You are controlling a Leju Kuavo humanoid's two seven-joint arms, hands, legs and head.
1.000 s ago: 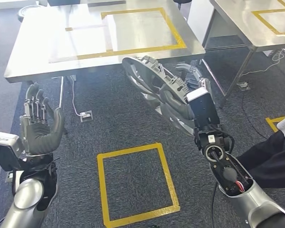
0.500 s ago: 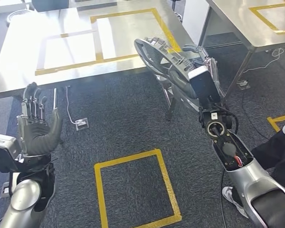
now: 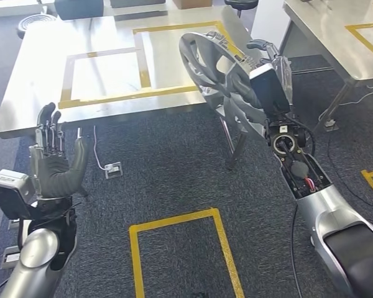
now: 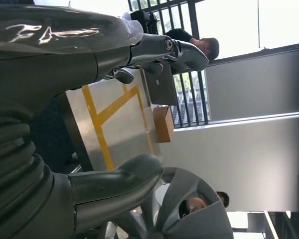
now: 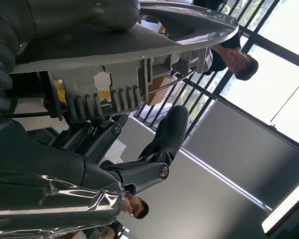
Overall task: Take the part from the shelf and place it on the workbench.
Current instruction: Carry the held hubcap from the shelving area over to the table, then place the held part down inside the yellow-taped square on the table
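Observation:
The part is a silver wheel cover [image 3: 217,71] with spokes, tilted on edge and held up in the air by my right hand [image 3: 262,77] over the near right corner of the steel workbench [image 3: 39,81]. In the right wrist view its ribbed rim [image 5: 114,55] lies clamped between thumb and fingers [image 5: 167,139]. The cover's spokes [image 4: 189,209] also show in the left wrist view. My left hand [image 3: 53,161] is raised at the lower left, fingers apart and upright, holding nothing. Yellow tape rectangles [image 3: 142,62] mark the workbench top.
A second steel table [image 3: 334,37] stands at the right with cables beneath it. A yellow tape square [image 3: 184,248] marks the dark carpet ahead. A socket box [image 3: 113,169] lies on the floor under the bench edge. People [image 5: 236,59] and a cardboard box [image 4: 164,123] are in the background.
The camera has moved toward the workbench, which now looks nearer. My right hand has lifted the wheel cover higher and forward, over the bench's corner. My left hand keeps its pose.

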